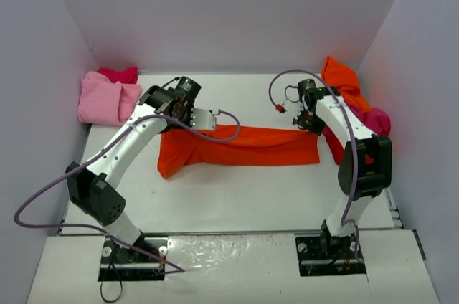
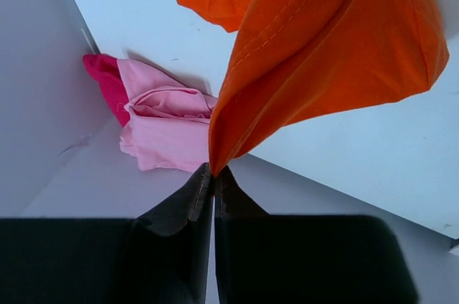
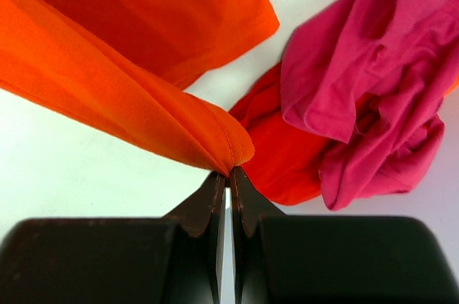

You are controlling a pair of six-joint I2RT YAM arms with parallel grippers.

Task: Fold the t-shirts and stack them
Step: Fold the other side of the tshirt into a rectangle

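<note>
An orange t-shirt point(image 1: 244, 145) lies stretched across the middle of the table. My left gripper point(image 1: 174, 112) is shut on its left end, and the cloth point(image 2: 323, 53) hangs from the fingertips in the left wrist view. My right gripper point(image 1: 310, 121) is shut on its right end, where a folded hem point(image 3: 143, 96) is pinched. A folded pink t-shirt point(image 1: 104, 100) lies on a crimson one point(image 1: 120, 74) at the back left. It also shows in the left wrist view point(image 2: 168, 128).
A heap of unfolded shirts sits at the back right: an orange one point(image 1: 341, 78), a red one point(image 1: 333, 143) and a magenta one point(image 1: 378, 119). The magenta shirt point(image 3: 373, 82) lies close to my right fingers. Grey walls enclose the table on three sides.
</note>
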